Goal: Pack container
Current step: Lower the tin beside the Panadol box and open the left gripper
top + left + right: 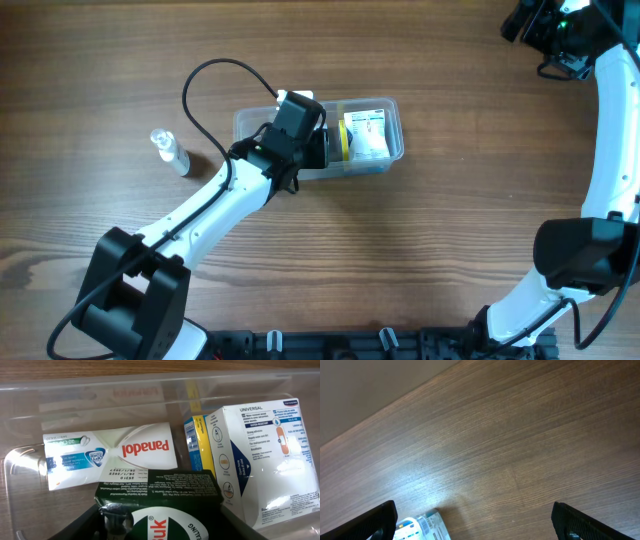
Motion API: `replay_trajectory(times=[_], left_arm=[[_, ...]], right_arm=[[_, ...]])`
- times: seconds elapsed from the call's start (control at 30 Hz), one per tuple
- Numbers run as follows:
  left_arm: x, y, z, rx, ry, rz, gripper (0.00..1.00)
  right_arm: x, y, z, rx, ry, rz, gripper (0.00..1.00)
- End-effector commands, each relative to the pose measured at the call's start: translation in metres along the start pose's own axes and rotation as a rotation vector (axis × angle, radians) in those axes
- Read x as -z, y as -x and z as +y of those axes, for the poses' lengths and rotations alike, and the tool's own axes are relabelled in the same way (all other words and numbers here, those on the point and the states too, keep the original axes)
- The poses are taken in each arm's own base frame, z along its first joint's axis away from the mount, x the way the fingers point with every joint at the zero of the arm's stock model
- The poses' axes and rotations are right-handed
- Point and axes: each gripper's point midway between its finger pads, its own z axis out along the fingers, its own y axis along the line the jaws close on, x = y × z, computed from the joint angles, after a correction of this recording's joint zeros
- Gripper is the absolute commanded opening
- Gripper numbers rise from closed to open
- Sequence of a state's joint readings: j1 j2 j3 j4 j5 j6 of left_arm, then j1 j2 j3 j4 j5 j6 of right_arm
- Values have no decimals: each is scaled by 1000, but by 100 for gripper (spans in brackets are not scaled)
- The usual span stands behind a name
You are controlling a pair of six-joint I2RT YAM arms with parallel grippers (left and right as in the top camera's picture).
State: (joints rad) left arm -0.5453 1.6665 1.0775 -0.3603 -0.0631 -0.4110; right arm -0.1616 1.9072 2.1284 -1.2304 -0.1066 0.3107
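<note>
One small clear bottle stands near the container.

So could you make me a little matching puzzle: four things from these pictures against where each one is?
Things:
1. Panadol box
2. dark green box
3. small clear bottle
4. right gripper

Places:
A. on the table, outside the container, on its left in the overhead view
B. open over bare wood, far from the container
C. lying flat on the container's floor
D. nearest the left wrist camera

Pairs: 1-C, 2-D, 3-A, 4-B
</note>
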Motion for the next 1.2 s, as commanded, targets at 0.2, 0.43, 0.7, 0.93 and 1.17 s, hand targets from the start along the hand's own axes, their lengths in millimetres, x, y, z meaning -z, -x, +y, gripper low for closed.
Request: replay_trajectory(times=[0.2,0.43,0.7,0.93,1.17], left_arm=[[-1,3,-3,13,1,-5,68],[-1,3,-3,13,1,-5,70],[-1,4,-3,13,1,-5,70],[9,10,-3,-17,-8,-29,72],[83,50,-8,-128,-60,-206,100]], right_arm=[[0,1,1,-6,-8,-8,100],[0,1,1,-6,-8,-8,100],[0,1,1,-6,-8,-8,100],[0,1,1,-6,-8,-8,100],[0,1,1,-6,-8,-8,100]])
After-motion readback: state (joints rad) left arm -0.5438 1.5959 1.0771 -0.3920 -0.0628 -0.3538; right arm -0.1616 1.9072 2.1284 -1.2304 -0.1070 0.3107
